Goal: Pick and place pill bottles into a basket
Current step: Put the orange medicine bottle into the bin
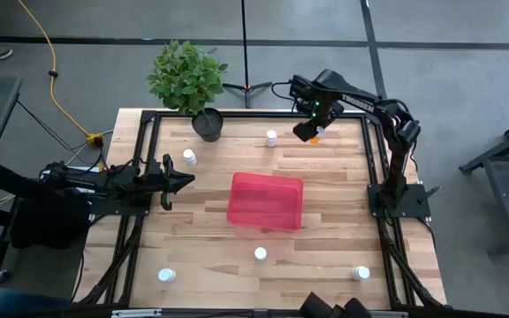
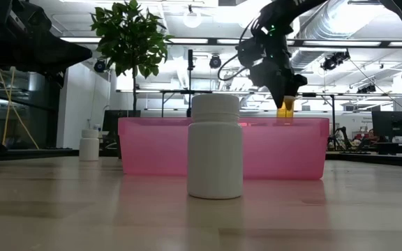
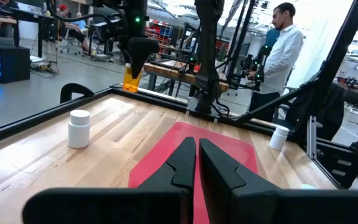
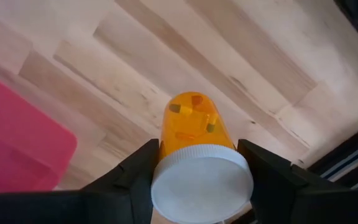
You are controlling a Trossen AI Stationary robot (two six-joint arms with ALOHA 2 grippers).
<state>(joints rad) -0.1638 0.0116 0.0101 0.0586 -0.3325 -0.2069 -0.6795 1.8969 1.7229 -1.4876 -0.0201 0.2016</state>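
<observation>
On wooden table (image 1: 325,256), five white pill bottles (image 1: 261,254), one basket (image 1: 266,200), right gripper (image 1: 312,131) jaws clamping one orange bottle (image 4: 194,124), left gripper (image 1: 179,180) jaws closed

High view: overhead, straight down on the whole table (image 1: 325,234) w/ both arms. Low view: at table-top level, facing across into the room, very close to a white bottle (image 2: 215,148). Left wrist cam: looks fwd along the table over the basket (image 3: 166,155). Right wrist cam: close, down past the orange bottle (image 4: 194,127) (also seen in low and left wrist views).
</observation>
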